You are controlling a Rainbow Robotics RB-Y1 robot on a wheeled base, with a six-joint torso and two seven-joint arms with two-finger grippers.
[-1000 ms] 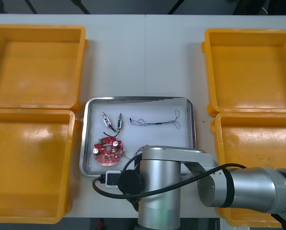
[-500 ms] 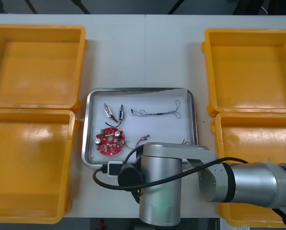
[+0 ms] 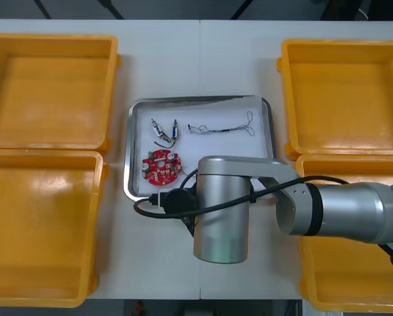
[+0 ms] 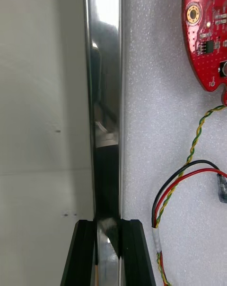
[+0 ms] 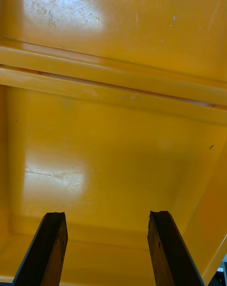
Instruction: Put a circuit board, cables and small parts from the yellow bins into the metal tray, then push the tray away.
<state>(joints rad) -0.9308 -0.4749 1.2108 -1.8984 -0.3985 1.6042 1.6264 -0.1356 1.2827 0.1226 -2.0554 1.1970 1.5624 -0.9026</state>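
The metal tray (image 3: 199,100), white inside, lies at the table's middle between the yellow bins. In it are a round red circuit board (image 3: 161,165), small metal parts (image 3: 164,131) and a thin black cable (image 3: 221,128). My right arm (image 3: 222,210) reaches over the tray's near edge and hides its gripper there. In the right wrist view my right gripper (image 4: 108,248) is shut on the tray's shiny rim (image 4: 105,101), with the circuit board (image 4: 208,30) and a red and yellow cable (image 4: 189,172) inside the tray. My left gripper (image 5: 106,215) hangs open over a bin (image 5: 113,148).
Two yellow bins stand at the left, one far (image 3: 51,85) and one near (image 3: 38,224). Two more stand at the right, one far (image 3: 344,92) and one near (image 3: 354,168). Bare table (image 3: 199,59) lies beyond the tray's far edge.
The tray has slid away from me and a little to the right, with everything in it. My right arm has moved forward with it. The left arm has stayed still.
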